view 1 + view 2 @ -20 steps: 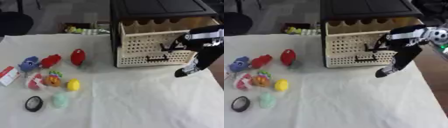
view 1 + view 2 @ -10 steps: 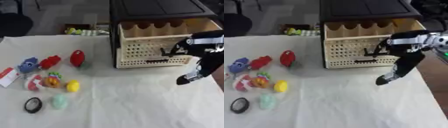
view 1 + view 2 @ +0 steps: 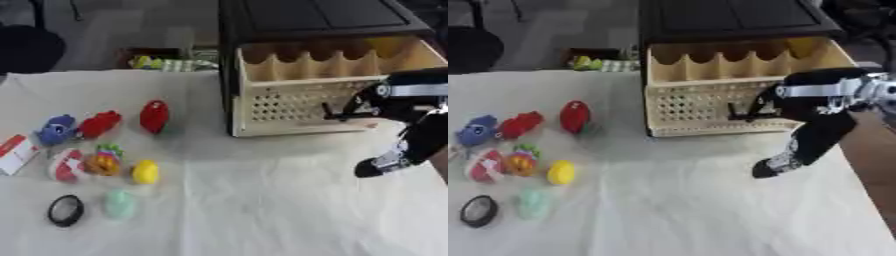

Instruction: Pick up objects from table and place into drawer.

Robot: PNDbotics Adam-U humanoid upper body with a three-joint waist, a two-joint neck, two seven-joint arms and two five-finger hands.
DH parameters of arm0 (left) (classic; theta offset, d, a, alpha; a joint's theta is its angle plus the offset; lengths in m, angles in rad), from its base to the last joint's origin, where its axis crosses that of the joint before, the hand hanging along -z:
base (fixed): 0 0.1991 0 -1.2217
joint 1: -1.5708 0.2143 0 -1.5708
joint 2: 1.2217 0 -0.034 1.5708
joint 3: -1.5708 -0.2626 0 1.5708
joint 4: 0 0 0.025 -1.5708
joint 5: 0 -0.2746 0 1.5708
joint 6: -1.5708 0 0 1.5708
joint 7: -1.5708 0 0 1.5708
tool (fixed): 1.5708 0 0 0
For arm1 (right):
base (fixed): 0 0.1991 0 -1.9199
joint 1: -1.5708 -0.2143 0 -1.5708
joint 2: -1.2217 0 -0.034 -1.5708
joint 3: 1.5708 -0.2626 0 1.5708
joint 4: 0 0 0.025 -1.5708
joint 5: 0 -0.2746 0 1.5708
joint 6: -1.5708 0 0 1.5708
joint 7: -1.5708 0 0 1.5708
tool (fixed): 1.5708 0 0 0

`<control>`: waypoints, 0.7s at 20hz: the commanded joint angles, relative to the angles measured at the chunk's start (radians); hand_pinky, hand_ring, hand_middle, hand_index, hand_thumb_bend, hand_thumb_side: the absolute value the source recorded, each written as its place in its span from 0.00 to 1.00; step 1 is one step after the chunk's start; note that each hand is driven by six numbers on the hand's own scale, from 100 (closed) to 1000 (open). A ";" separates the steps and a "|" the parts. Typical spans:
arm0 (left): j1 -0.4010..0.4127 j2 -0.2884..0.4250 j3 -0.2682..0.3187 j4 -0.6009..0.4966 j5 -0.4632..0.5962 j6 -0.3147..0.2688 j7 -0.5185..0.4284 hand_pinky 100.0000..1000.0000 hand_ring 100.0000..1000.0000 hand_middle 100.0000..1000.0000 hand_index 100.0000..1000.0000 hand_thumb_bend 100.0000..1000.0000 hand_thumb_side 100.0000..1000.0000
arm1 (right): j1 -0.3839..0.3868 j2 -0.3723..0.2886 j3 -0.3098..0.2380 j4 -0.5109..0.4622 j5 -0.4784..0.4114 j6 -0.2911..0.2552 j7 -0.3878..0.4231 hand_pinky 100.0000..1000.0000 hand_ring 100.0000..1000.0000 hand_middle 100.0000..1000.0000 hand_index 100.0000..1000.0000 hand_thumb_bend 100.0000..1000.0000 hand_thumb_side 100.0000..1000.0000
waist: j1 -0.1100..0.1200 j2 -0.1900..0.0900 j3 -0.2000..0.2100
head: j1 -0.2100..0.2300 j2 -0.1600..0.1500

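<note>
**Right hand at the front of the pulled-out drawer**

Our right hand [image 3: 765,106] sits against the perforated front of the drawer [image 3: 297,102], fingers reaching to the dark handle [image 3: 739,111]. We cannot tell whether they are curled round the handle or only touching it; the hand reads as a dark blur in both eyes. The right eye view shows more of the forearm and the white band on it, while the left eye view cuts the arm off sooner at the frame's edge. Below the fingers and toward their outer side, a black part of the arm [image 3: 785,157] with a pale patch hangs over the white cloth [image 3: 262,210]. Our left hand shows in neither view.

The drawer stands open out of the black cabinet [image 3: 306,20], its scalloped dividers visible above the fingers.

The things to be picked lie well apart from the fingers, far across the cloth on their inner side: a red oval thing [image 3: 155,115] nearest, then a red toy [image 3: 100,124] touching a blue toy [image 3: 55,130], a red and white ball [image 3: 64,166] beside a multicoloured toy [image 3: 105,160], a yellow egg shape [image 3: 145,172], a pale green thing [image 3: 119,203], and a black ring [image 3: 66,210]. A red and white card [image 3: 12,153] shows only in the left eye view. Nothing lies between fingers and toys but bare cloth.
</note>
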 commanded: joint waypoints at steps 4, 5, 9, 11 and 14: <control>-0.009 0.008 -0.001 -0.014 0.006 -0.001 -0.005 0.34 0.40 0.45 0.70 0.00 0.92 | 0.013 -0.055 -0.023 -0.056 -0.023 0.027 0.006 0.00 0.00 0.00 0.79 0.58 0.39 | -0.002 -0.016 0.001 | -0.003 -0.014; -0.009 0.008 -0.001 -0.014 0.006 -0.001 -0.005 0.34 0.40 0.45 0.70 0.00 0.92 | 0.016 -0.057 -0.023 -0.060 -0.025 0.029 0.006 0.00 0.00 0.00 0.79 0.58 0.39 | -0.002 -0.016 0.001 | -0.003 -0.014; -0.010 0.007 -0.001 -0.014 0.007 -0.001 -0.005 0.34 0.40 0.45 0.70 0.00 0.92 | 0.035 -0.066 -0.030 -0.075 -0.036 0.034 0.003 0.00 0.00 0.00 0.79 0.58 0.39 | -0.002 -0.016 0.000 | -0.003 -0.015; -0.010 0.007 -0.001 -0.014 0.007 -0.001 -0.005 0.34 0.40 0.45 0.70 0.00 0.92 | 0.045 -0.070 -0.033 -0.077 -0.041 0.033 0.000 0.00 0.00 0.00 0.79 0.58 0.39 | -0.002 -0.016 0.000 | -0.002 -0.015; -0.011 0.007 -0.001 -0.014 0.007 -0.001 -0.005 0.34 0.40 0.45 0.70 0.00 0.92 | 0.053 -0.074 -0.035 -0.078 -0.047 0.024 -0.003 0.00 0.00 0.00 0.79 0.58 0.39 | -0.002 -0.016 0.001 | -0.001 -0.015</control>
